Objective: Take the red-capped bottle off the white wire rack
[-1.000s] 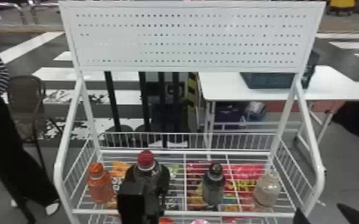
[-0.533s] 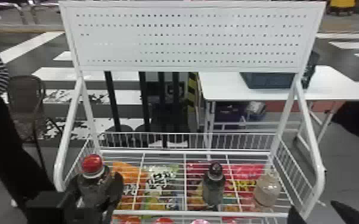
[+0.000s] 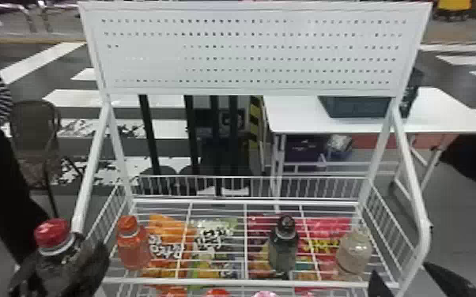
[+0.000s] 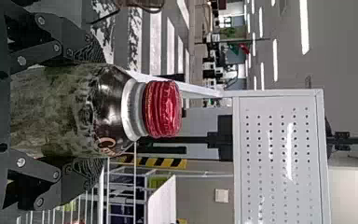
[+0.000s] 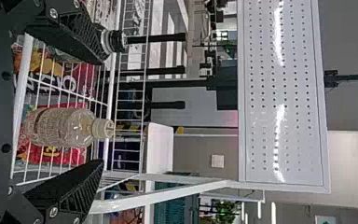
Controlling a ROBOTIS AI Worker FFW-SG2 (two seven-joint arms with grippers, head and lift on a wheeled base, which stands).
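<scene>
Red-capped bottle (image 3: 53, 249): 1, upright, off the shelf, at the left front corner of the white wire rack (image 3: 225, 281).
Left gripper (image 3: 60, 262): 2 black fingers closed in on the bottle's body, 1 on each side, below the red cap.
Right gripper (image 3: 400, 271): near the rack's right front corner, 2 fingers spread wide, empty.
Shelf bottles: 3, upright; orange-capped bottle (image 3: 130, 247) at left, dark-capped bottle (image 3: 283, 249) right of centre, pale bottle (image 3: 354, 252) at right.
Snack bags (image 3: 170, 227): bright, several, under the shelf wires.
Perforated panel (image 3: 249, 51): 1, white, atop the rack.
White table (image 3: 439, 112): 1, behind, bearing 1 dark crate (image 3: 361, 107).
</scene>
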